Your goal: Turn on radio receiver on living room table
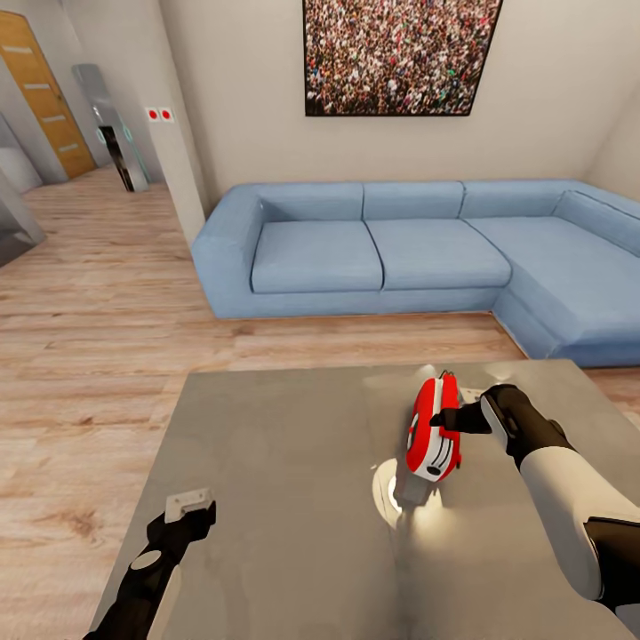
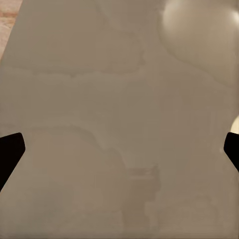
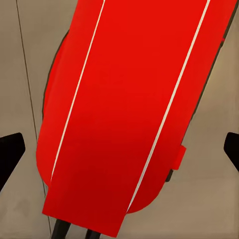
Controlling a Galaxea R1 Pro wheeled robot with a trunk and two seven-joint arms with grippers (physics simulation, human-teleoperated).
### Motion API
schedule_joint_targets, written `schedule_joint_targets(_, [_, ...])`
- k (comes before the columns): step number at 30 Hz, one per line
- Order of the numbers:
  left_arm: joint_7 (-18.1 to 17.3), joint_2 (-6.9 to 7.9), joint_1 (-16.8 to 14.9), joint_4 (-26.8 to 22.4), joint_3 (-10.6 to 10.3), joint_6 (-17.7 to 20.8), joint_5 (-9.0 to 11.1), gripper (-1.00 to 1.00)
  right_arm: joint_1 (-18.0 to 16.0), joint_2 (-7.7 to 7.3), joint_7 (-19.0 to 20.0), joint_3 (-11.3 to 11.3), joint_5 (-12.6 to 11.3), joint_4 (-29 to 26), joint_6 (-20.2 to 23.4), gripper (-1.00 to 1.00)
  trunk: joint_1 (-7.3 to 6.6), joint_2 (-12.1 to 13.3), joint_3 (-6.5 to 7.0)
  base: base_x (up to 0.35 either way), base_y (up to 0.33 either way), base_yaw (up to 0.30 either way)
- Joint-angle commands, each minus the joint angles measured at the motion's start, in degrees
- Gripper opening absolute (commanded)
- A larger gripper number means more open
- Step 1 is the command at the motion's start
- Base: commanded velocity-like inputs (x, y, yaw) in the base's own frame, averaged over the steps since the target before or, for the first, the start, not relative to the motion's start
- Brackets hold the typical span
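The radio receiver (image 1: 435, 433) stands tilted on its edge on the right half of the table (image 1: 293, 498), a bright reflection pooled on the glossy grey top at its foot. The right gripper (image 1: 449, 418) is at the radio's upper side, its dark fingertips against the red casing; whether they press or merely touch is hard to judge. In the right wrist view the radio (image 3: 132, 114) looms as a broad red slab with two thin white lines, and the finger tips (image 3: 10, 154) sit wide apart at the frame edges — the jaws look spread, not clamped on anything.

The left gripper (image 1: 189, 508) hovers over the table's near left part, well apart from the radio. In its wrist view the fingers (image 2: 11, 149) are likewise far apart, with bare grey tabletop (image 2: 99, 109) between them (a pale round glare in one corner).

Beyond the table, the head view takes in a blue sofa (image 1: 400, 253), cut off at the right edge, and a framed crowd picture (image 1: 396, 53) cropped at the top. The radio's dial face is too small to read.
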Motion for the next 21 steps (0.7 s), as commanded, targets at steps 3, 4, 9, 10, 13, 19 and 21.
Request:
schedule_joint_targets(3, [0.00,0.00,0.00,0.00,-0.02,0.00,0.00,1.00,0.00,0.00,0.01,0.00,0.00,0.00,-0.01,1.00,0.00,0.00,-0.16,0.000,0.000,0.000])
schedule_joint_targets(4, [0.00,0.00,0.00,0.00,-0.02,0.00,0.00,1.00,0.00,0.00,0.01,0.00,0.00,0.00,-0.02,1.00,0.00,0.00,-0.19,0.000,0.000,0.000])
schedule_joint_targets(9, [0.00,0.00,0.00,0.00,0.03,0.00,0.00,1.00,0.00,0.00,0.01,-0.05,0.00,-0.01,-0.08,1.00,0.00,0.00,-0.24,0.000,0.000,0.000])
schedule_joint_targets(10, [0.00,0.00,0.00,0.00,0.02,0.00,0.00,1.00,0.00,0.00,0.01,-0.06,0.00,-0.01,-0.08,1.00,0.00,0.00,-0.24,0.000,0.000,0.000])
schedule_joint_targets(13, [0.00,0.00,0.00,0.00,0.02,0.00,0.00,1.00,0.00,0.00,0.00,-0.08,-0.06,0.00,-0.08,1.00,0.00,0.00,-0.25,0.000,0.000,0.000])
schedule_joint_targets(19, [0.00,0.00,0.00,0.00,0.01,0.00,0.00,1.00,0.01,0.00,0.00,-0.09,-0.03,0.69,-0.39,-1.00,0.00,0.00,-0.25,0.000,0.000,0.000])
schedule_joint_targets(21, [0.00,0.00,0.00,0.00,0.02,0.00,0.00,1.00,0.00,0.00,0.00,-0.09,-0.02,1.06,-1.11,-1.00,0.00,0.00,-0.25,0.000,0.000,0.000])
